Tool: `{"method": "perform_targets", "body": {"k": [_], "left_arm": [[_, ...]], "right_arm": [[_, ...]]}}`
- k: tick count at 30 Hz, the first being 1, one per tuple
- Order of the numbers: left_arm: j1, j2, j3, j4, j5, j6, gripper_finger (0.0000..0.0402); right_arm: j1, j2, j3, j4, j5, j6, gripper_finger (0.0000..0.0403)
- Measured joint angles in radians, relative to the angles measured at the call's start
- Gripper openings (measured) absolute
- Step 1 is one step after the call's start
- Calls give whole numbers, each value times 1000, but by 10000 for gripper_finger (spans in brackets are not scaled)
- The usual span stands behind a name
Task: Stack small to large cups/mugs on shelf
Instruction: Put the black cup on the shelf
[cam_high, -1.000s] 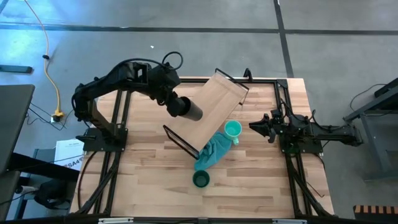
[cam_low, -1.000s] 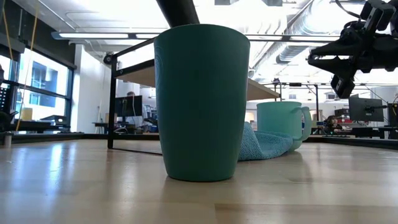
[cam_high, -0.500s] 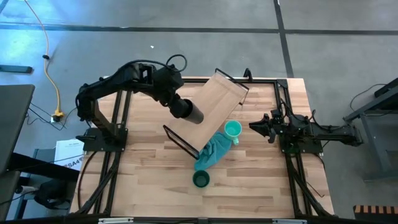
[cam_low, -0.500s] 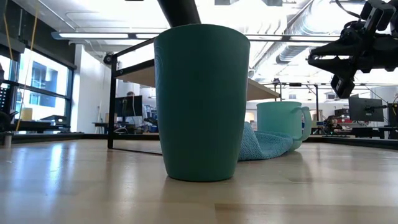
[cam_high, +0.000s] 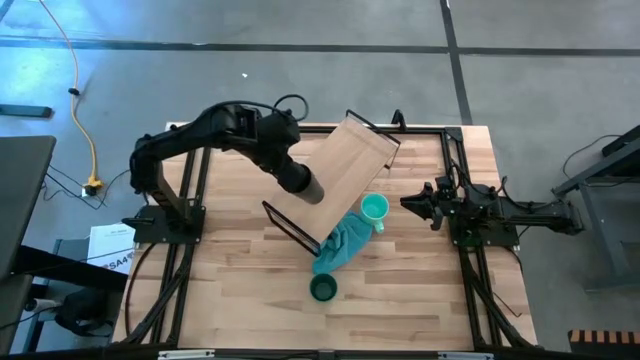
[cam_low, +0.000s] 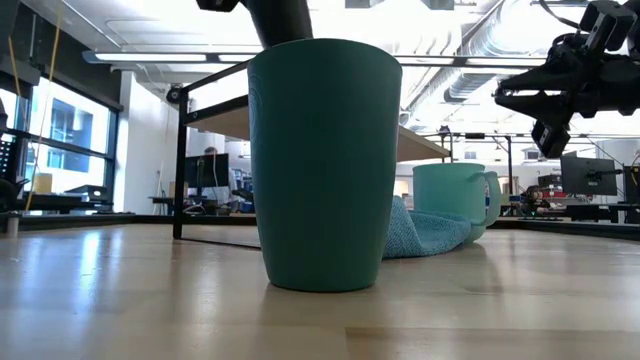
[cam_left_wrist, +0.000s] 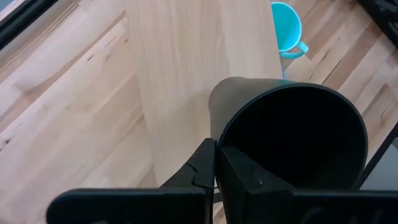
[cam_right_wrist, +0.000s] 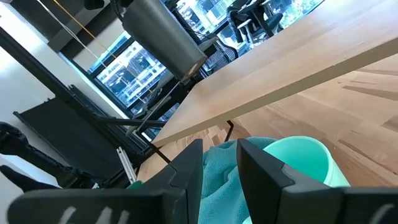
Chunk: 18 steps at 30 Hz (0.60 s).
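My left gripper (cam_high: 284, 168) is shut on a black cup (cam_high: 305, 186), which hangs tilted over the left part of the shelf (cam_high: 352, 168). The shelf is a light-wood board on black legs (cam_low: 181, 170), set askew on the table. The mint mug (cam_high: 374, 209) stands on its base on the table by the shelf's near side, against a teal cloth (cam_high: 342, 245). The dark green cup (cam_high: 323, 289) stands upright near the front edge. My right gripper (cam_high: 414, 203) waits open at the table's right, pointing level toward the mug. My left gripper pinches the black cup's rim (cam_left_wrist: 215, 138), one finger (cam_left_wrist: 244, 182) inside the cup and the other (cam_left_wrist: 200, 167) outside. The fingers slant steeply down from the table's far left. The cup hangs below them, clear of the shelf, mouth up toward the wrist and base tilted toward the near right.
Black frame rails run along the table's left and right sides (cam_high: 462, 160). Bare wood tabletop lies near the front left (cam_high: 240, 280). Beyond the table a room with desks and screens shows in the low view.
My left gripper has sunk a little and shifted toward the shelf with the black cup, tipping somewhat steeper. The cup stays clear of the board. The right arm, mug, cloth and green cup have kept still.
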Motion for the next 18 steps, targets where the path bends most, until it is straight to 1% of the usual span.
{"method": "perform_targets", "body": {"k": [12, 18], "left_arm": [[-1, -1, 0, 1, 15, -65, 0], [-21, 22, 2, -21, 16, -77, 0]], "right_arm": [[0, 0, 0, 0, 0, -24, 89], [0, 0, 0, 0, 0, -27, 89]]}}
